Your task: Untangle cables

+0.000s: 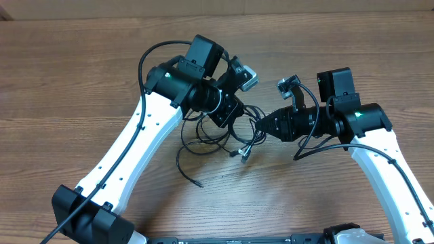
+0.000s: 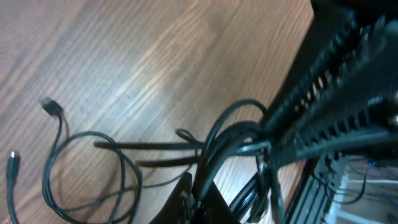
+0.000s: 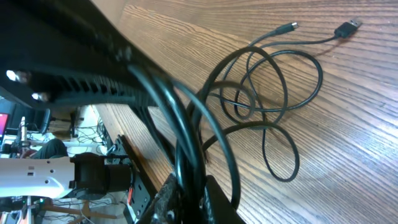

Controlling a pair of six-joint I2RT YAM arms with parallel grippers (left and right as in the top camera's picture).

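Two robot arms meet near the middle of the bench [image 1: 61, 61], the left gripper [image 1: 226, 116] and the right gripper [image 1: 263, 126] each with jaws pressed together, pinching the cables [image 1: 203, 144]. Slack loops sag toward six o'clock, their plug ends [image 1: 242, 154] trailing loose. The tangle lies well away from every bench edge, with open wood at nine and twelve o'clock.
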